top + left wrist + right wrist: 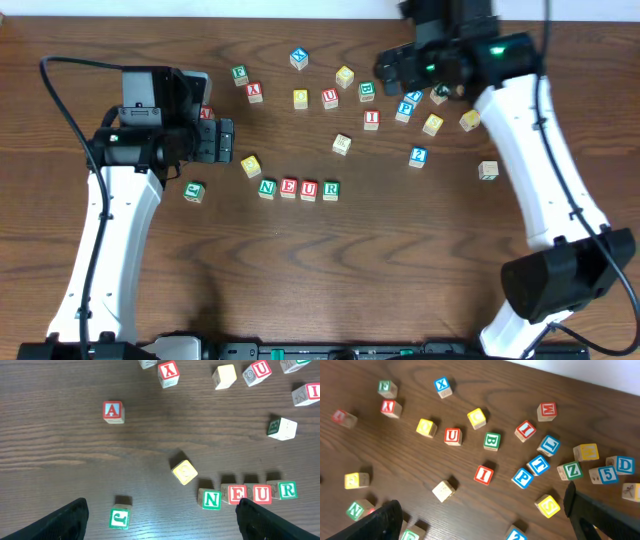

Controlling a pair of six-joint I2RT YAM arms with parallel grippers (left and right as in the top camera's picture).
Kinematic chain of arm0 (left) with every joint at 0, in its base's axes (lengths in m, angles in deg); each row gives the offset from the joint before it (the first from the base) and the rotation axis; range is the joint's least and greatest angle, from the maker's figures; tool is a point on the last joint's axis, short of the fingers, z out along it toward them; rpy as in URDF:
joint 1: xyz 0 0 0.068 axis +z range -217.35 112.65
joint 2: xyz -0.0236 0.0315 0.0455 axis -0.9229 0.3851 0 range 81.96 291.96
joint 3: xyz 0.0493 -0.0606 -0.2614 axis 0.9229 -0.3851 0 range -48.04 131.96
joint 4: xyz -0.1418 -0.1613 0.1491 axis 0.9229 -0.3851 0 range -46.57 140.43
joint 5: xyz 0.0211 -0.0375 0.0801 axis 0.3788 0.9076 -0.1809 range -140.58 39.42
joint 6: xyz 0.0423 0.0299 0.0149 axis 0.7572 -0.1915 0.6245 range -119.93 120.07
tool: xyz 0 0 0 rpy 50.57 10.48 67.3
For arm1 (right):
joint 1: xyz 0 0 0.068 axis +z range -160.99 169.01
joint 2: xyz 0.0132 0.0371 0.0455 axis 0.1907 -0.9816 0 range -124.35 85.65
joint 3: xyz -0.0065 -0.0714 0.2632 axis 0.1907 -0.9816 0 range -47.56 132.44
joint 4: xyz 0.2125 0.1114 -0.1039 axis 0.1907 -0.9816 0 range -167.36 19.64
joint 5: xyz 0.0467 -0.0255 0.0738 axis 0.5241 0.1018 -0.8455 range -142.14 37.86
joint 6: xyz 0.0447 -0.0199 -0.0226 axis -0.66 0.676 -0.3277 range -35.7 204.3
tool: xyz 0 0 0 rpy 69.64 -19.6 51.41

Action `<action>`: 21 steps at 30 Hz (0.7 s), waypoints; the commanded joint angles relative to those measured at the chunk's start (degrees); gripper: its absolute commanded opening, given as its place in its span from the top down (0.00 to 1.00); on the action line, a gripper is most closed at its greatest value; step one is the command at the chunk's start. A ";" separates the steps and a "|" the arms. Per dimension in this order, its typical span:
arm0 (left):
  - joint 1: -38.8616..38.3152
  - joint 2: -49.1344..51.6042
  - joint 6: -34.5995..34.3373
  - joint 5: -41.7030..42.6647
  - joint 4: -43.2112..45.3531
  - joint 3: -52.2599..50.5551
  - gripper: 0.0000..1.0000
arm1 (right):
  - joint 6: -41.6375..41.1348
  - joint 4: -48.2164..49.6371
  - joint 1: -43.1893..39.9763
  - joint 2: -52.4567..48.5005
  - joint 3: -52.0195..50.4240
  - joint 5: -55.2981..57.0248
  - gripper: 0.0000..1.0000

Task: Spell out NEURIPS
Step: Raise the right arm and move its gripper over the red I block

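Yellow cube (184, 471), near green N (211, 499)

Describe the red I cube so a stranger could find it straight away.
Find the row of small wooden letter cubes reading NEUR in the middle of the dark wooden table. Beyond its right end, past a pale wooden cube, stands the wooden cube with a red I face. Its nearest neighbours carry a green B and a blue P; its face shows a white I on red.

Dark wooden table (330, 280) with scattered letter cubes (372, 118) and a NEUR row (298, 188).
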State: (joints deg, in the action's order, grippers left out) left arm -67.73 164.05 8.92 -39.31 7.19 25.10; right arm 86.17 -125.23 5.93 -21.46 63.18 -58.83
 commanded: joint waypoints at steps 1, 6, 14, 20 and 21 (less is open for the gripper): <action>0.22 -0.11 0.13 0.07 0.00 1.18 0.07 | -2.27 -0.52 3.23 -0.98 1.62 9.27 0.01; 0.22 -0.11 0.15 0.07 0.00 1.18 0.06 | -5.29 -1.68 4.17 -2.80 1.60 9.55 0.02; 0.22 -0.09 0.15 0.07 0.00 1.18 0.05 | -12.50 -2.64 4.17 -3.96 1.51 13.46 0.07; 0.22 -0.09 0.15 0.04 0.00 1.18 0.05 | -18.51 -3.61 5.86 -5.95 1.01 17.75 0.07; 0.22 -0.09 0.15 0.04 0.00 1.18 0.05 | -19.08 -3.61 6.38 -6.56 0.94 17.79 0.08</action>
State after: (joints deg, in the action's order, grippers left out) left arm -67.73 164.05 8.92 -39.31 7.19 25.10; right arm 71.92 -128.66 10.46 -25.66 63.40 -43.86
